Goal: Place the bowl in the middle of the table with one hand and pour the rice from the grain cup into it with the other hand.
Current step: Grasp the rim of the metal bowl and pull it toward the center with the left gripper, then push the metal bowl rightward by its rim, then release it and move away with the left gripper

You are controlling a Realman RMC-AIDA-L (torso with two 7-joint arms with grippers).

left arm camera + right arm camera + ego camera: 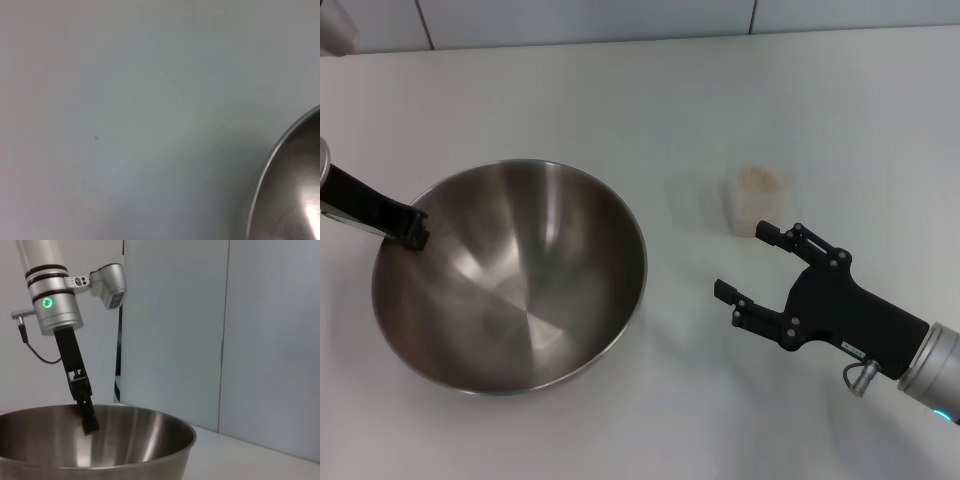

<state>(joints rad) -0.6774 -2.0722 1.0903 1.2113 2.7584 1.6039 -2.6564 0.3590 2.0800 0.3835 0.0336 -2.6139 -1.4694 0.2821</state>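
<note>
The big shiny bowl [510, 275] sits on the white desk [620, 90], at about 9 o'clock from the middle of the desk in the head view. The bowl has nothing in it.

The left gripper [415, 229] comes in from 9 o'clock and is clamped on the bowl's rim at about 10 o'clock. One black finger [86, 412] goes down inside the bowl, as the right wrist view shows.

The small clear grain cup [757, 198] stands upright on the desk at about 3 o'clock from the bowl, well apart from it. Some pale rice [758, 180] shows inside the cup.

The right gripper [745, 260] reaches in from about 4 o'clock. Its two fingers are spread wide apart and hold nothing. It is near the cup, and the tips do not touch it.
</note>
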